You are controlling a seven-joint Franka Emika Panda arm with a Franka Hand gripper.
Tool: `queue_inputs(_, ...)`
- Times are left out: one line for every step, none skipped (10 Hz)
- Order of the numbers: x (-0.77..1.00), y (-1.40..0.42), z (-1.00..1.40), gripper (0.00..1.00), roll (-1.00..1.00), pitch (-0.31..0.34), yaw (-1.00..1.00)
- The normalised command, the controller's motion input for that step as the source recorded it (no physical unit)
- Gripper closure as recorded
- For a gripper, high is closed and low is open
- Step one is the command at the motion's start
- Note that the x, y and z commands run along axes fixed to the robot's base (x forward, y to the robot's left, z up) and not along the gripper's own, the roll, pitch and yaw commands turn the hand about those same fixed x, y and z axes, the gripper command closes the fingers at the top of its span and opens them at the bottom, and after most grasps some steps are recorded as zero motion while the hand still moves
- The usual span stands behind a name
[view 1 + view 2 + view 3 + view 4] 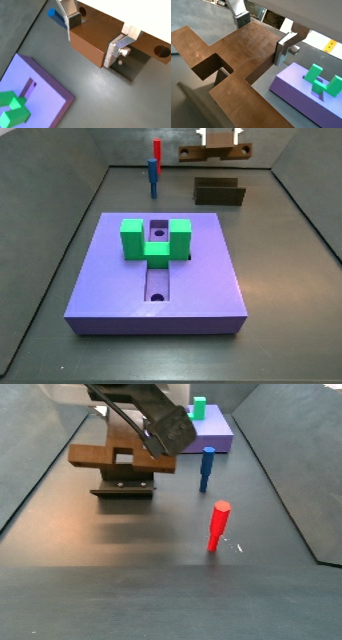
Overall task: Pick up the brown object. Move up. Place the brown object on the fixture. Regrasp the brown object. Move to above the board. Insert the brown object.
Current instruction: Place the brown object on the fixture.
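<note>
The flat brown bar with a raised middle part and a round hole near one end — the brown object (90, 42) — is held in the air between the two fingers of the gripper (95, 31). In a wrist view its surface looks smooth and matte, like painted wood, and a rectangular notch is cut into it (212, 67). The jaws are clamped on the brown object: one flat silver finger plate (119, 47) presses its side and the other one (69, 20) is on the opposite side.

In a side view the brown object (120, 456) hangs just above the fixture (123, 488), a small dark block standing on the grey floor; whether they touch I cannot tell. In a side view the fixture (219, 191) stands at the far end of the scene, and the gripper (214, 140) is above it at the top edge.

Nearer to this camera lies the board (120, 288) — a large flat purple-blue slab with a long central slot with round holes. A green U-shaped block (155, 239) sits on it over the slot. Left of the fixture, a thin blue upright peg (151, 178) and a red upright peg (156, 149) stand on the floor, apart from the board.
</note>
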Motion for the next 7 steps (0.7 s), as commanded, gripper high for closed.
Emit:
queue_inputs(0.35,-0.25,-0.25,1.00,0.00,-0.069,0.00)
queue_inputs(0.23,-0.14,-0.42,1.00,0.00,-0.151,0.00)
queue_inputs(0.07,-0.06,-0.43,1.00,-0.07,-0.129,0.06)
queue_inputs(0.04,-0.08,-0.29,1.00,-0.14,-0.063,0.04)
queue_inputs(0.06,-0.10,-0.30,1.00,-0.15,0.000,0.00)
queue_inputs(0.04,-0.10,-0.28,1.00,-0.16,0.000,0.00)
queue_inputs(0.07,-0.11,-0.31,1.00,-0.13,0.000,0.00)
